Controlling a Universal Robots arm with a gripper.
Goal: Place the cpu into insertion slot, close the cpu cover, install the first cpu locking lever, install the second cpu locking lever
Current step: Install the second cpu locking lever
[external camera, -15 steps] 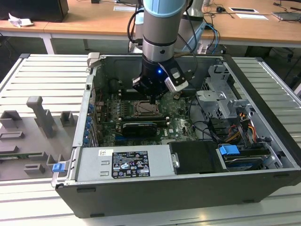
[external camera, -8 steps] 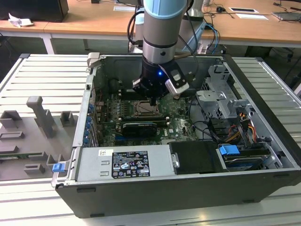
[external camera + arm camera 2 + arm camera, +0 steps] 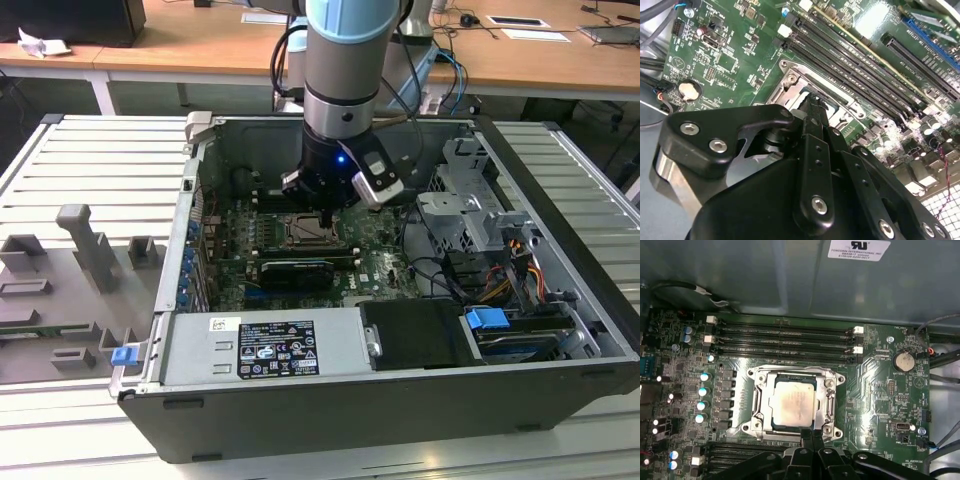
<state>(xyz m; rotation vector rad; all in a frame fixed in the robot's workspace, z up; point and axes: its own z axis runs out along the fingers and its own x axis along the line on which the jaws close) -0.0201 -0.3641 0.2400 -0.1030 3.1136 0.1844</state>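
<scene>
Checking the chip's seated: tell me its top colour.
Dull silvery-beige chip, clearest in first wrist view.

Ribbed grey metal work surface (image 3: 90, 160) as landmark. Behind it: row of light wooden desks (image 3: 200, 45) with white legs, scattered papers (image 3: 530, 33), crumpled white paper (image 3: 40, 44), dark box (image 3: 75, 20). On surface, toward exterior view's left: grey moulded fixture blocks (image 3: 85, 250). Even indoor lighting.

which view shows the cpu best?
First wrist view: the cpu sits square-on in the insertion slot, framed by the cover. The exterior view shows it small under the gripper; the second wrist view mostly hides it.
</scene>
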